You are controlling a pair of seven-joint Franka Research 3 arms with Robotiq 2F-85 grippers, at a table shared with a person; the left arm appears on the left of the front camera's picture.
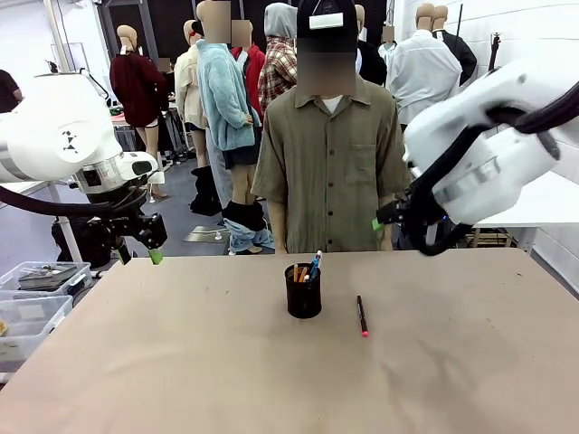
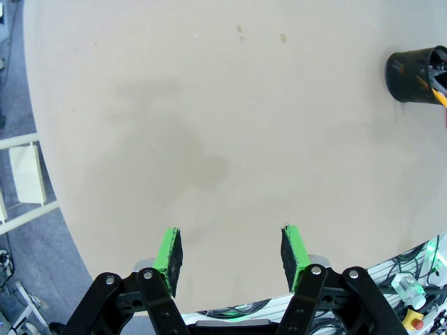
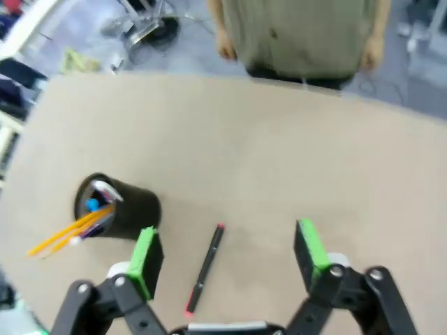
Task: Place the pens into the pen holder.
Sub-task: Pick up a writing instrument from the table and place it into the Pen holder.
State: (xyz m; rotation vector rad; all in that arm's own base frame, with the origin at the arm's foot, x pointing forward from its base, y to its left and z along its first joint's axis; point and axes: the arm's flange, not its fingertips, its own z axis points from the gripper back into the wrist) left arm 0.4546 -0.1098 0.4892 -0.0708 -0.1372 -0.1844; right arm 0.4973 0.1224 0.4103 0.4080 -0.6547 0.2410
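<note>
The pen holder (image 1: 303, 291), a black mesh cup, stands upright mid-table with several pens (image 1: 309, 269) in it: yellow-orange, blue and white-silver ones show in the right wrist view (image 3: 77, 234). One black pen with a red tip (image 1: 362, 316) lies flat on the table just right of the cup. My right gripper (image 3: 229, 258) hovers open high above that pen (image 3: 204, 269), the cup (image 3: 119, 206) off to one side. My left gripper (image 2: 232, 258) is open and holds nothing, raised over the table's left part, far from the cup (image 2: 417, 75).
A person (image 1: 330, 154) stands at the far edge, hands (image 3: 225, 49) hanging at their sides. Clear plastic bins (image 1: 36, 289) sit off the table's left edge. The brown table (image 1: 181, 362) is bare around the cup and the pen.
</note>
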